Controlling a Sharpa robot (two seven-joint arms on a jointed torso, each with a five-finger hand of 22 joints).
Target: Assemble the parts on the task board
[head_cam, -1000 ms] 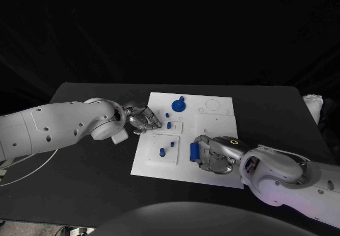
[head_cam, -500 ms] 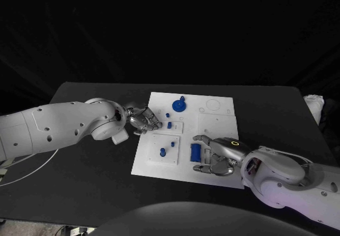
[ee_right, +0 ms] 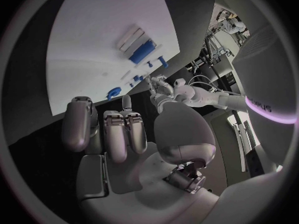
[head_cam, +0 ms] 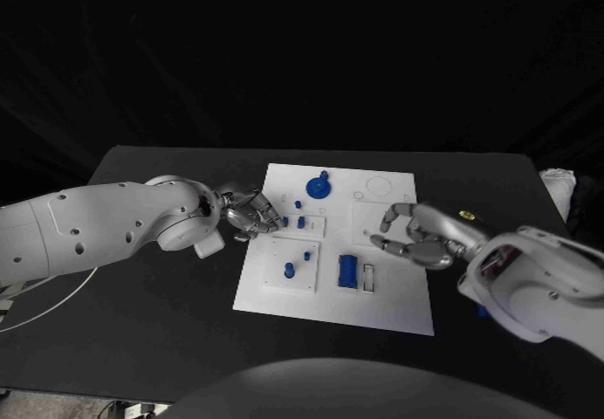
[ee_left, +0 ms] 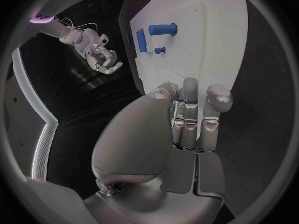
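one blue part (head_cam: 347, 271) beside right robot hand (head_cam: 419, 237)

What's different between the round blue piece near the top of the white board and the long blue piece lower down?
The round blue part is a flat disc with a small knob sticking out, lying near the task board's far edge. The long blue part is a thick block lying lengthwise beside a white slot, nearer the robot. Both are blue, rest on the board, and neither hand touches them.

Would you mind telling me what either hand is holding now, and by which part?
Nothing: the right hand hangs open above the task board; the left hand at its edge holds nothing.
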